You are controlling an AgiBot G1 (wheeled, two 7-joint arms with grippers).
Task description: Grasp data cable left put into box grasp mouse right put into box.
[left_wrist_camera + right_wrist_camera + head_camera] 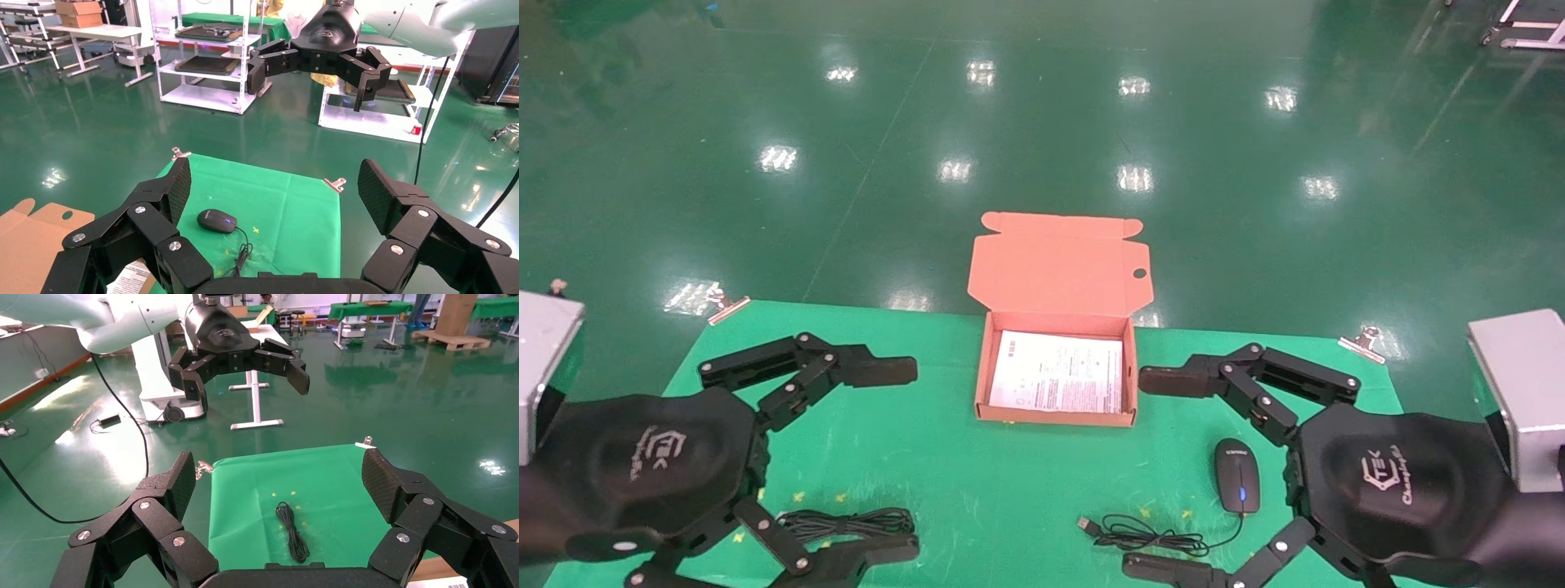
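Observation:
The data cable [846, 523], a looped black bundle, lies on the green cloth at the front left; it also shows in the right wrist view [291, 533]. The black mouse [1237, 475] with a blue-lit wheel lies at the front right, its cord [1148, 535] trailing left; it also shows in the left wrist view [216, 220]. The orange box [1054, 415] stands open at the middle back with a printed sheet [1058, 371] inside. My left gripper [891, 461] hovers open and empty above the cable. My right gripper [1156, 474] hovers open and empty beside the mouse.
The box lid [1058, 265] stands up behind the box, past the table's far edge. Metal clips [727, 306] [1365, 343] hold the cloth's back corners. Grey blocks [543, 359] [1520, 392] stand at both sides. Green floor lies beyond.

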